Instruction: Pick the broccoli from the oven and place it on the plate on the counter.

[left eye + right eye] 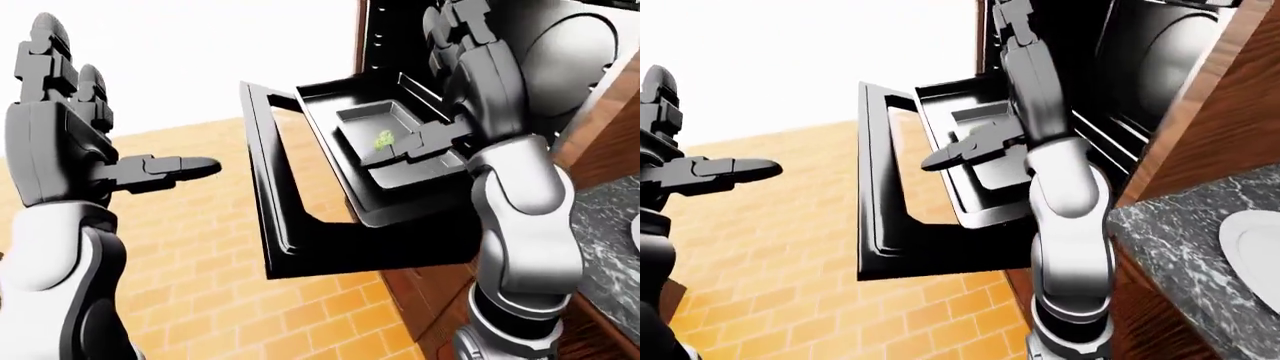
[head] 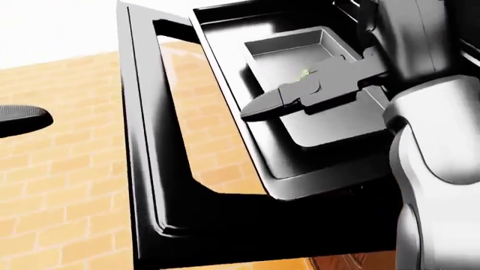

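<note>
A small green broccoli (image 1: 384,139) lies in a grey baking tray (image 1: 372,114) on the black rack pulled out over the open oven door (image 1: 285,210). My right hand (image 1: 432,94) is open and stands upright next to the tray. Its thumb (image 2: 296,97) reaches across just in front of the broccoli (image 2: 304,73), and the fingers are not closed round it. My left hand (image 1: 130,109) is open and empty at the view's left, well apart from the oven. The white plate (image 1: 1252,247) shows at the right edge of the right-eye view, on the counter (image 1: 1160,240).
The open oven door juts out toward the view's lower left over an orange brick-pattern floor (image 1: 220,300). The dark oven cavity (image 1: 1160,52) sits in brown wooden cabinetry (image 1: 1230,97). The counter is dark marble.
</note>
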Tool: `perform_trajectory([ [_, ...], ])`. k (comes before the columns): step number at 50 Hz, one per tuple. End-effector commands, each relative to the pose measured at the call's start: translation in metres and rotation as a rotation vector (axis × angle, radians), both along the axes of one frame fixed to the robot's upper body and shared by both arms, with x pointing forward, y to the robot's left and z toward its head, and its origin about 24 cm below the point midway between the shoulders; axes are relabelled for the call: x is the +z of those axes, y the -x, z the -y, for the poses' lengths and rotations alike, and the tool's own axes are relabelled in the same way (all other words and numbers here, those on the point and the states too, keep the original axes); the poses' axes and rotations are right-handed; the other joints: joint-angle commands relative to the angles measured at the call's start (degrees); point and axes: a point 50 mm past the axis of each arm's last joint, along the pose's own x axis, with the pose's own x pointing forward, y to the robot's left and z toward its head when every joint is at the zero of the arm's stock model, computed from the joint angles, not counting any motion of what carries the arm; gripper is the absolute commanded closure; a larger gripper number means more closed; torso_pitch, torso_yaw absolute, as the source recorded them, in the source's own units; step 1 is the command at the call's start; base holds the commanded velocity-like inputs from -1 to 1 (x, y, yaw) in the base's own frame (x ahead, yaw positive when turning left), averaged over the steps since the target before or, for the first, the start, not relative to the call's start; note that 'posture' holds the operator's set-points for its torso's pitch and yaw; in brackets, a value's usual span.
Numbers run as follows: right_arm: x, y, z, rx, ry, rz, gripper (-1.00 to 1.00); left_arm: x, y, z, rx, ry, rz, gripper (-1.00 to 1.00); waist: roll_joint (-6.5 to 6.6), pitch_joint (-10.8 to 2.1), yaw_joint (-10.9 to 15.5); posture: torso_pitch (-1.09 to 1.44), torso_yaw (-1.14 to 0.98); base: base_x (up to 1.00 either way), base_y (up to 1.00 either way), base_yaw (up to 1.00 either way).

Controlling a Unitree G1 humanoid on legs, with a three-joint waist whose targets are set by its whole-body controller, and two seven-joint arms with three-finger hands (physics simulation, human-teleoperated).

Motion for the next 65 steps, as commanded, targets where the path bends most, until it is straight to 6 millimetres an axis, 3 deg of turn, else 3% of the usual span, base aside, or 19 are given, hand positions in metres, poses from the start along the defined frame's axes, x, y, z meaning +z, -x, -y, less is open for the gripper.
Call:
perform_trajectory([
  [1, 0.016, 0.009, 0.004, -0.022, -0.009, 0.097, -1.00, 0.015, 0.007, 0.005, -0.023, -0.030, 0.092, -1.00, 0.15, -0.84, -0.32, 0.00, 0.00, 0.00, 0.00, 0.85],
  [6, 0.012, 0.008, 0.003, -0.021, -0.011, 0.088, -1.00, 0.015, 0.008, 0.005, -0.020, -0.031, 0.095, -1.00, -3.62, 0.16, -1.11, 0.00, 0.00, 0.00, 0.00, 0.85],
  [8, 0.011, 0.008, 0.003, -0.024, -0.008, 0.082, -1.00, 0.016, 0.007, 0.005, -0.016, -0.033, 0.097, -1.00, -7.44, -1.21, -1.66, 0.00, 0.00, 0.00, 0.00, 0.85],
  [9, 0.011, 0.008, 0.003, -0.023, -0.011, 0.082, -1.00, 0.016, 0.008, 0.005, -0.016, -0.037, 0.098, -1.00, -4.87, -0.39, -1.72, 0.00, 0.00, 0.00, 0.00, 0.85],
  [12, 0.010, 0.008, 0.003, -0.022, -0.010, 0.078, -1.00, 0.016, 0.009, 0.005, -0.015, -0.036, 0.096, -1.00, -5.30, -0.89, -1.05, 0.00, 0.00, 0.00, 0.00, 0.85],
  [19, -0.003, -0.001, 0.009, -0.085, -0.029, -0.010, -1.00, 0.008, 0.006, 0.006, -0.022, -0.024, 0.086, -1.00, -0.71, 0.04, -2.81, 0.00, 0.00, 0.00, 0.00, 0.53],
  [21, 0.000, 0.002, 0.007, -0.040, -0.068, -0.017, -1.00, 0.009, 0.006, 0.007, -0.026, -0.022, 0.087, -1.00, 2.72, -1.02, -3.48, 0.00, 0.00, 0.00, 0.00, 0.00],
  [22, -0.002, 0.000, 0.006, -0.076, -0.003, -0.021, -1.00, 0.009, 0.006, 0.008, -0.028, -0.023, 0.088, -1.00, 1.06, -0.08, -3.27, 0.00, 0.00, 0.00, 0.00, 0.00],
  [27, -0.002, -0.001, 0.007, -0.066, -0.018, -0.026, -1.00, 0.008, 0.005, 0.008, -0.026, -0.025, 0.084, -1.00, -0.58, -0.29, -2.95, 0.00, 0.00, 0.00, 0.00, 0.00],
  [28, -0.003, 0.000, 0.006, -0.063, -0.018, -0.025, -1.00, 0.009, 0.006, 0.008, -0.026, -0.026, 0.085, -1.00, -0.41, -1.63, -2.63, 0.00, 0.00, 0.09, -0.25, 0.00],
  [34, -0.003, 0.000, 0.006, -0.063, -0.019, -0.029, -1.00, 0.010, 0.006, 0.009, -0.026, -0.027, 0.085, -1.00, 2.09, -0.50, -1.52, 0.00, 0.00, 0.23, -0.42, 0.00],
  [41, -0.004, -0.007, 0.008, -0.094, 0.004, -0.062, -1.00, 0.016, 0.005, 0.009, -0.025, -0.032, 0.092, -1.00, -1.32, 1.41, 0.16, 0.00, 0.00, 0.31, -0.45, 0.00],
  [43, -0.003, -0.009, 0.008, -0.090, -0.012, -0.065, -1.00, 0.016, 0.005, 0.009, -0.025, -0.031, 0.093, -1.00, -7.59, -0.98, -0.29, 0.00, 0.00, 0.00, 0.00, 0.00],
  [44, -0.005, -0.010, 0.007, -0.101, 0.004, -0.078, -1.00, 0.015, 0.005, 0.009, -0.025, -0.030, 0.091, -1.00, -4.71, 1.10, -0.59, 0.00, 0.00, 0.00, 0.00, 0.00],
  [57, -0.007, -0.007, 0.006, -0.082, -0.012, -0.082, -1.00, 0.014, 0.007, 0.005, -0.018, -0.033, 0.091, -1.00, 2.94, -0.31, -2.99, 0.00, 0.00, 0.13, 0.00, 0.00],
  [60, -0.007, -0.007, 0.006, -0.090, -0.018, -0.084, -1.00, 0.013, 0.006, 0.005, -0.017, -0.033, 0.091, -1.00, 2.63, -0.02, -2.39, 0.00, 0.00, 0.26, 0.00, 0.00],
  [61, -0.009, -0.008, 0.005, -0.096, 0.000, -0.089, -1.00, 0.012, 0.006, 0.005, -0.015, -0.034, 0.089, -1.00, 2.57, 1.60, -2.31, 0.00, 0.00, 0.00, 0.00, 0.00],
  [63, -0.008, -0.008, 0.005, -0.095, -0.004, -0.088, -1.00, 0.012, 0.006, 0.005, -0.017, -0.032, 0.091, -1.00, 1.94, -0.21, -2.85, 0.00, 0.00, 0.00, 0.00, 0.00],
  [65, -0.008, -0.008, 0.005, -0.096, -0.010, -0.089, -1.00, 0.012, 0.007, 0.004, -0.017, -0.033, 0.091, -1.00, 0.62, 0.57, -2.57, 0.00, 0.00, 0.00, 0.00, 0.00],
])
